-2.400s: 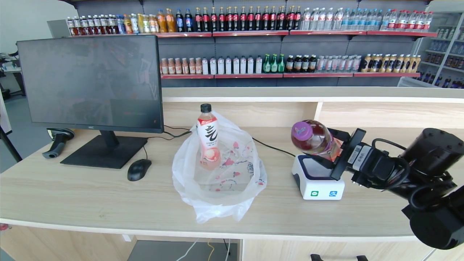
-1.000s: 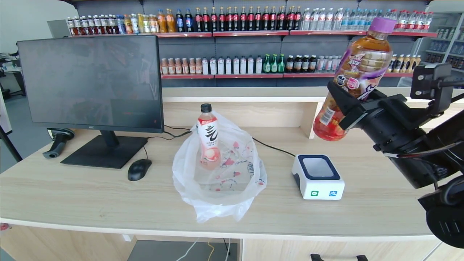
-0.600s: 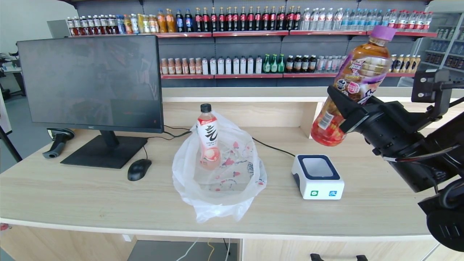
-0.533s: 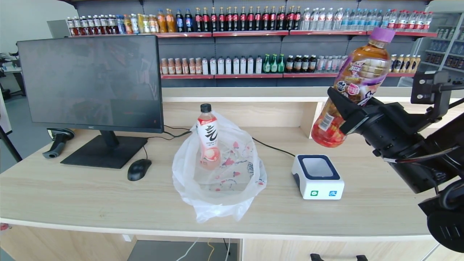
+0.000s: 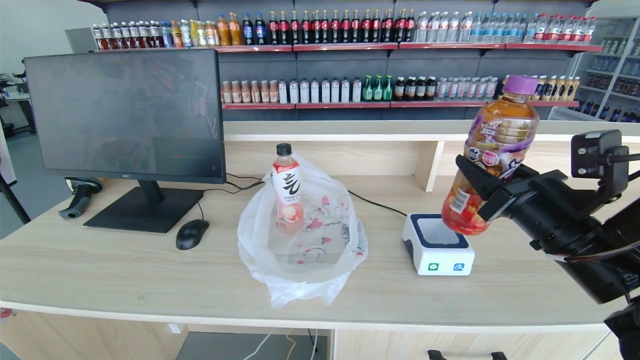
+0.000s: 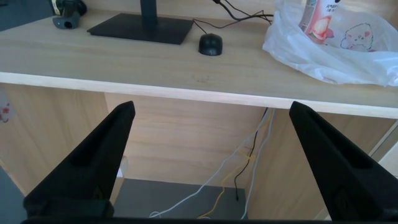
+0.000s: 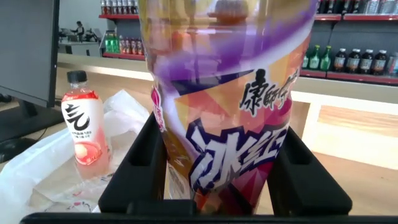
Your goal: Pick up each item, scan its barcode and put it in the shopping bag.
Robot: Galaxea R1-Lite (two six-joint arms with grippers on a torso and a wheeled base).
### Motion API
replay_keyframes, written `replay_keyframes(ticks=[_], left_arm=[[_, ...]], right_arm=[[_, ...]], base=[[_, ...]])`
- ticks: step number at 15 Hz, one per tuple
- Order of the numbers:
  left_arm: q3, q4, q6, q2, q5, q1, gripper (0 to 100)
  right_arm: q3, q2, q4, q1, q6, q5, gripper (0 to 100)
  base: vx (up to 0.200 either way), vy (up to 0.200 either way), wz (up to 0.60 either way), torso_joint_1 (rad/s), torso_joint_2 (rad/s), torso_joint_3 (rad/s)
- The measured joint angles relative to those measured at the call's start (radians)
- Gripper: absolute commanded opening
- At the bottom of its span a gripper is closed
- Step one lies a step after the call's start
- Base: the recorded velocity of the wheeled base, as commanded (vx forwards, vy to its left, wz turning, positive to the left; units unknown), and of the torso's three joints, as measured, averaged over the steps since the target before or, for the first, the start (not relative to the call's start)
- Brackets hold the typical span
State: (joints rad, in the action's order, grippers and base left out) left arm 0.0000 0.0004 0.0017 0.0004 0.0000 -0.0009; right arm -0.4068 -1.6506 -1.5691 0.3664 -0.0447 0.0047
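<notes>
My right gripper (image 5: 487,187) is shut on a tea bottle (image 5: 492,152) with a purple cap and purple label, held nearly upright just above the right side of the white barcode scanner (image 5: 438,245). The same tea bottle (image 7: 230,93) stands between the black fingers (image 7: 140,162) in the right wrist view. A pink drink bottle (image 5: 287,189) with a black cap stands inside the white shopping bag (image 5: 302,235) at the counter's middle. My left gripper (image 6: 208,162) hangs open below the counter's front edge, with nothing between its fingers (image 6: 93,162).
A monitor (image 5: 125,115) on its stand, a black mouse (image 5: 191,233) and a handheld scanner (image 5: 80,196) occupy the counter's left. A cable (image 5: 375,202) runs behind the bag. A raised wooden ledge (image 5: 430,132) backs the counter, with drink shelves behind.
The right arm lifted the tea bottle off the scanner, turned it upright high at the right, then lowered it toward the scanner's right side. The bag and pink bottle stayed put.
</notes>
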Motion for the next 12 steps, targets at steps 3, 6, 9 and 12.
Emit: replay_keyframes(ticks=[3,6,9,12], left_arm=[[0.000,0.001,0.000,0.000,0.000,0.000,100],[0.000,0.000,-0.002,0.000,0.000,0.001,100],[0.000,0.000,-0.003,0.000,0.000,0.001,100],[0.000,0.000,-0.001,0.000,0.000,0.001,100]], right_arm=[[0.011,0.004,0.002,-0.005,0.005,-0.002,0],[0.003,0.001,-0.001,-0.011,0.006,-0.001,0],[-0.006,0.000,-0.001,-0.009,0.006,-0.001,0],[-0.006,-0.001,-0.001,-0.012,0.006,-0.001,0]], base=[[0.000,0.200,0.00,0.007,0.01,0.001],[0.000,0.200,0.00,-0.001,0.00,0.004],[0.000,0.200,0.00,0.007,0.00,0.002],[0.000,0.200,0.00,0.006,0.00,0.001]])
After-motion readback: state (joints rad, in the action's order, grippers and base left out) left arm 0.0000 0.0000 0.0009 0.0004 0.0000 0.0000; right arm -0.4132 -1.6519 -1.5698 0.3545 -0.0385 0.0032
